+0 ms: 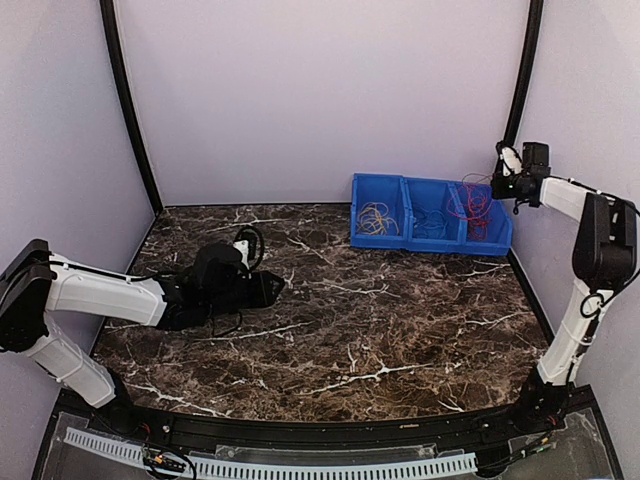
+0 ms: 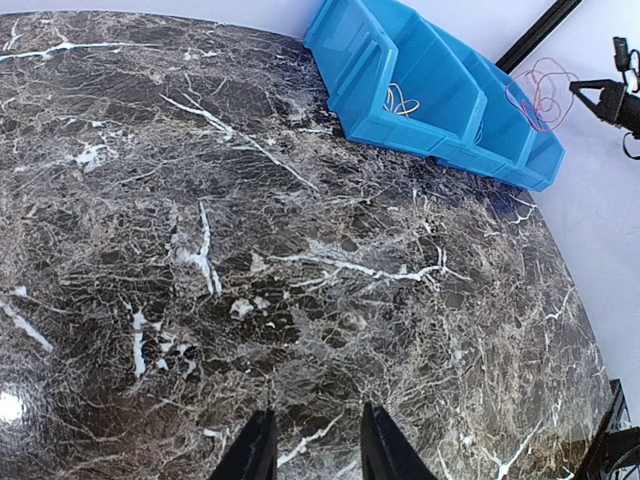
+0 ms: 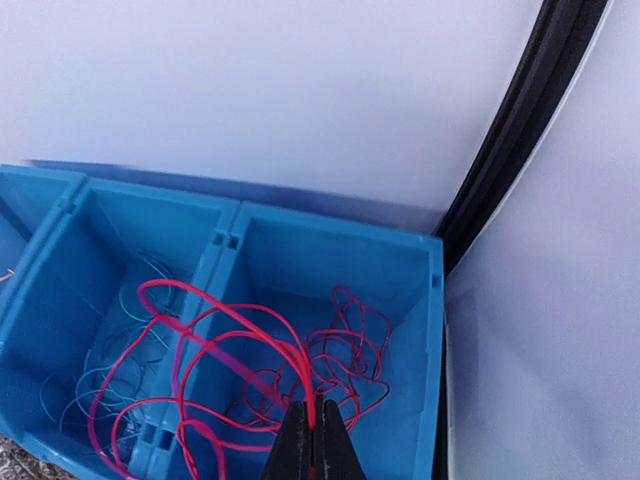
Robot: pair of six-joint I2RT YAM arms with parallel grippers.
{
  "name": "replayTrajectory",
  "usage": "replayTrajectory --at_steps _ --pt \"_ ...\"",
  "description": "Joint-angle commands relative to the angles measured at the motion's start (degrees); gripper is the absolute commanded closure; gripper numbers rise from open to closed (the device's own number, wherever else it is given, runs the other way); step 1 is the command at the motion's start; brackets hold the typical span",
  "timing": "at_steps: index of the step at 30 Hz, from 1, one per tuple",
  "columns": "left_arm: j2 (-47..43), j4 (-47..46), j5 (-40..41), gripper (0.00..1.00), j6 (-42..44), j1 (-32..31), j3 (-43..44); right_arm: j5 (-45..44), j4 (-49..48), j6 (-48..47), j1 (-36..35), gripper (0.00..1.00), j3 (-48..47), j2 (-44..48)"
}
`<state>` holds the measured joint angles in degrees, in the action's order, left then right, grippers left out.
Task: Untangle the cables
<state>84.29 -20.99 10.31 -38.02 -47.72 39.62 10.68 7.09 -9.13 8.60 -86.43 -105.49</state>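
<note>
A blue three-compartment bin (image 1: 405, 243) stands at the back right. Yellow cables (image 1: 376, 218) lie in its left compartment, blue cables (image 1: 432, 221) in the middle and red cables (image 1: 479, 227) in the right. My right gripper (image 1: 496, 186) hovers above the right compartment, shut on a red cable (image 3: 222, 338) whose loops hang over the middle and right compartments. More red cables (image 3: 362, 340) lie in the bin below. My left gripper (image 1: 276, 288) is open and empty, low over the table at the left, far from the bin; its open fingers (image 2: 316, 428) frame bare marble.
The dark marble table (image 1: 380, 330) ends at purple walls close behind and to the right of the bin. A black post (image 3: 520, 130) runs up the back right corner next to my right gripper. The bin also shows in the left wrist view (image 2: 370, 110).
</note>
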Motion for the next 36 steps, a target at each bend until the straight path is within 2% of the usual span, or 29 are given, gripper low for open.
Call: replayTrajectory --at_steps 1,8,14,15,18,19,25,27,28,29,32,34,36 --pt "-2.42 0.32 0.47 0.68 -0.11 0.4 -0.64 -0.79 -3.72 3.73 2.03 1.0 -2.7 -3.99" --pt "-2.01 0.38 0.89 0.68 -0.12 0.44 -0.83 -2.7 -6.65 6.0 3.7 1.0 -2.55 -5.11" --pt "0.04 -0.37 -0.17 0.68 -0.33 0.45 0.34 -0.24 -3.81 4.87 4.06 0.98 -4.18 -7.81" --pt "0.1 -0.41 -0.31 0.68 -0.37 0.44 0.44 1.43 -3.0 4.55 4.11 0.92 -4.65 -8.07" --pt "0.18 -0.22 -0.33 0.68 -0.19 0.44 0.63 5.23 -0.61 4.52 4.14 0.63 -4.83 -7.4" --pt "-0.07 -0.07 -0.31 0.68 -0.03 0.46 0.63 6.47 -0.39 4.51 4.14 0.59 -4.09 -6.43" --pt "-2.69 3.7 2.2 0.67 1.63 0.51 0.75 10.9 0.56 2.9 4.14 0.45 5.32 3.01" --pt "-3.83 6.21 3.65 0.65 2.24 0.67 1.37 15.78 1.06 0.48 4.14 0.39 9.71 7.57" --pt "-4.2 7.23 4.27 0.64 2.46 0.73 1.62 17.87 0.77 -0.27 4.14 0.25 12.51 10.04" --pt "-5.05 9.16 5.34 0.63 3.23 0.93 2.25 20.72 0.06 -0.76 4.14 0.04 15.05 12.64" --pt "-6.75 13.65 8.12 0.53 5.51 1.32 4.02 27.32 3.69 -2.22 3.97 0.01 19.52 19.14" --pt "-8.01 17.29 10.81 0.46 8.6 1.58 5.96 32.91 11.09 -7.2 3.74 0.01 19.28 21.06" --pt "-9.31 20.97 13.57 0.41 10.94 1.85 8.21 32.5 11.53 -7.11 2.78 0.01 21.38 24.34"
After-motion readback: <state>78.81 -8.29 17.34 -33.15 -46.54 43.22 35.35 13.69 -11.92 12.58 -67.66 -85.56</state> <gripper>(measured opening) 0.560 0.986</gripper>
